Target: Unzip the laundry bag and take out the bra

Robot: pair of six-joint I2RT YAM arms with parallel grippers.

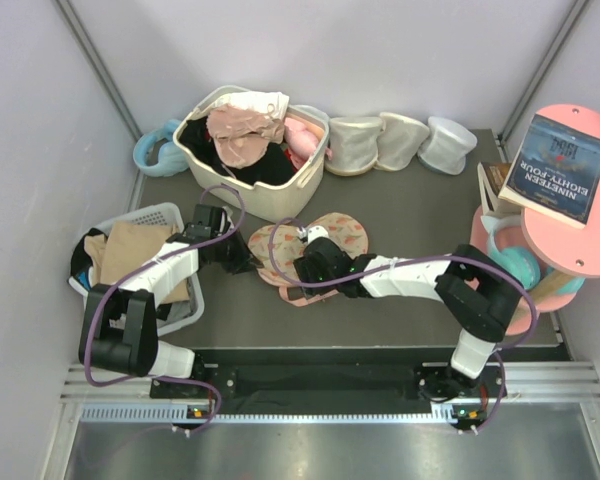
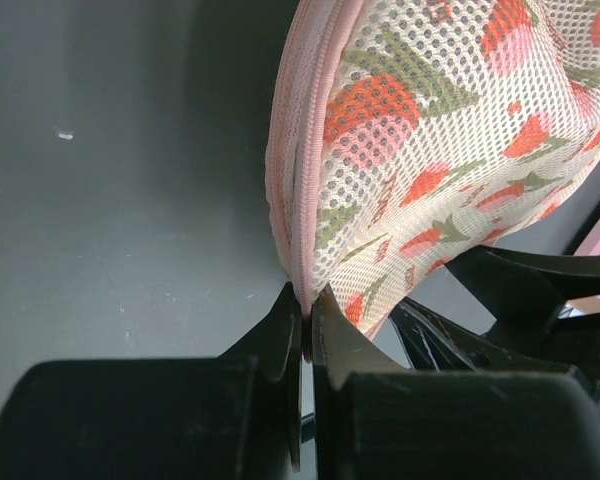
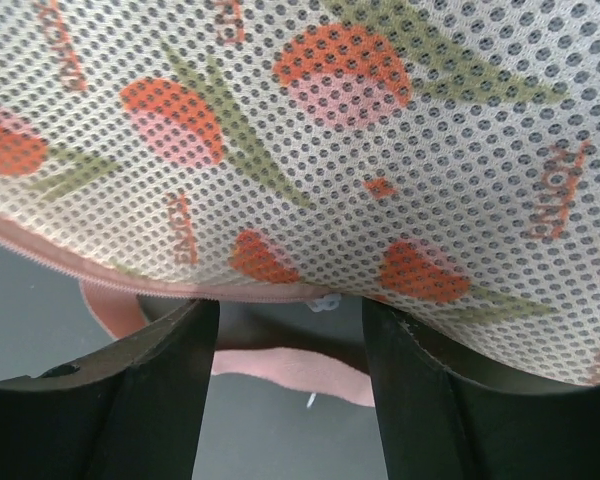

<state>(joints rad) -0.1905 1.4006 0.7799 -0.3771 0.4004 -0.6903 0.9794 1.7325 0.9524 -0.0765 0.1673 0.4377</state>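
Note:
The laundry bag lies mid-table, peach-pink mesh with orange-red print. My left gripper is shut on its left edge. In the left wrist view the gripper pinches the pink zip seam of the bag. My right gripper is at the bag's near side, open. In the right wrist view the gripper has the mesh of the bag just above it, and a small white zip pull hangs between the fingers. A second pink edge shows below a dark gap. The bra is hidden.
A beige basket with a pale pink garment and black clothing stands behind the bag. Three cream-white cups line the back. A grey basket with tan cloth is at the left. A pink stand holding a book is at the right.

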